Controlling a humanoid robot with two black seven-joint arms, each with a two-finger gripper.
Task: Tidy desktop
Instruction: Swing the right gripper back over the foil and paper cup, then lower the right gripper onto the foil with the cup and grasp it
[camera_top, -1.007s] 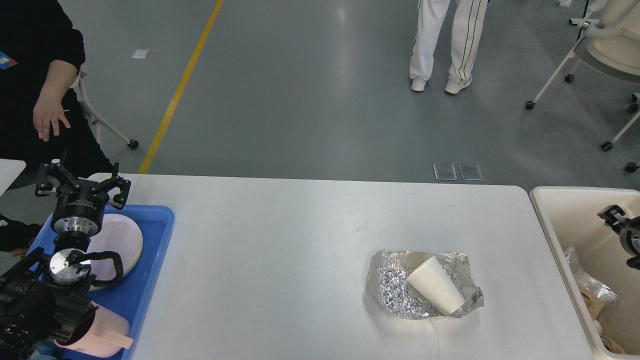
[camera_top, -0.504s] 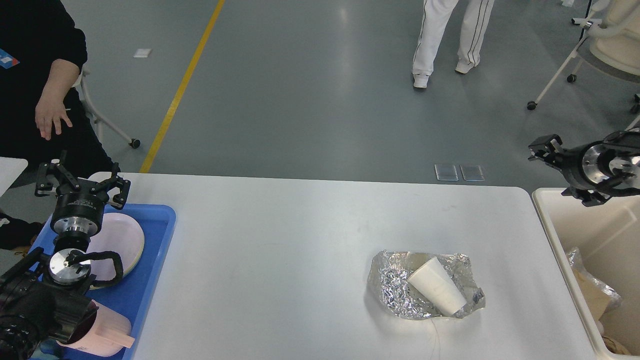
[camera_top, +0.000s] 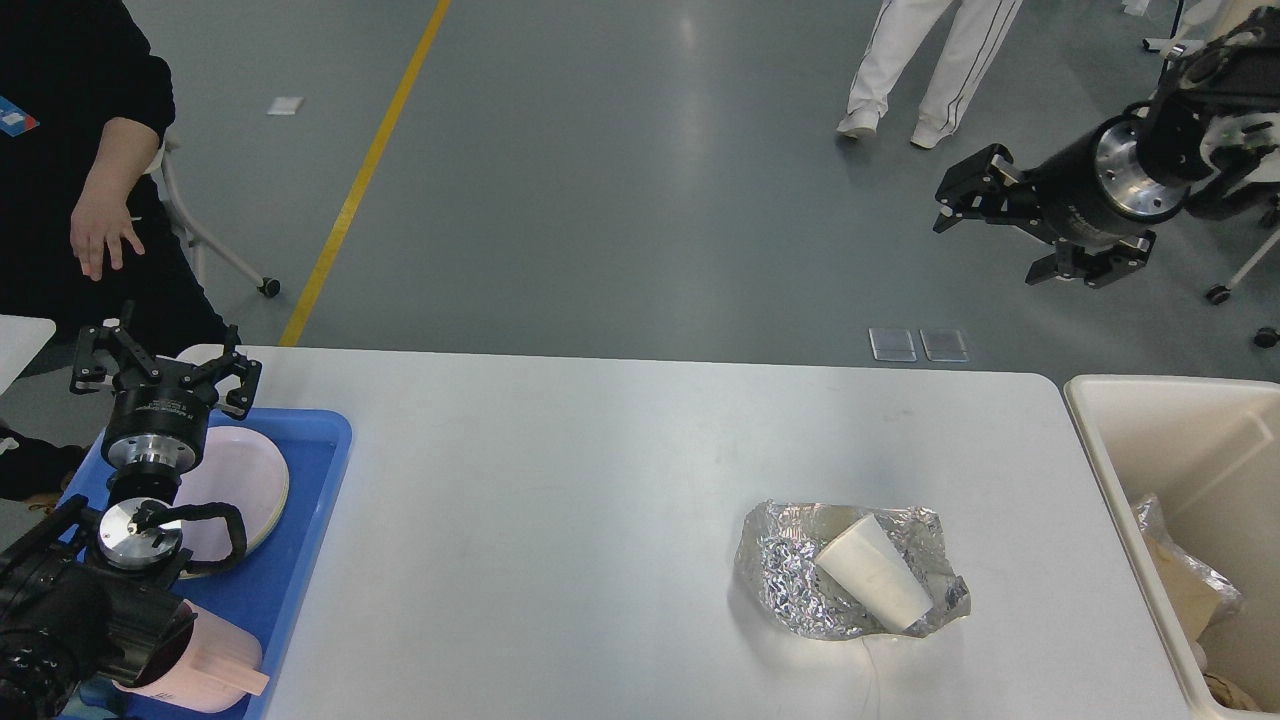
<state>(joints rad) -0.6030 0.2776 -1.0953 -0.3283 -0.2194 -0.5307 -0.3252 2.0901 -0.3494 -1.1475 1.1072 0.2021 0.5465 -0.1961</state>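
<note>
The right claw (camera_top: 990, 225) hangs at the upper right of the frame, fingers spread wide and holding nothing, high over the floor beyond the far edge of the desktop (camera_top: 600, 480). The left claw (camera_top: 165, 365) is at the left edge, also wide open and empty, poised over the far end of the blue tray (camera_top: 310, 500) above a pale plate (camera_top: 240, 480).

What is left to clear, I judge, is the paper cup (camera_top: 872, 572) lying on its side on a sheet of crumpled foil (camera_top: 790, 580), lower right of centre. The right claw is the nearer one. It would do best to come down from above and close across the cup's body, since the cup may roll and the foil may slide or lift with it.

Open room is generous: the table is bare around the foil. The cream bin (camera_top: 1100, 450) stands just past the right edge, its wall the only thing to clear.
</note>
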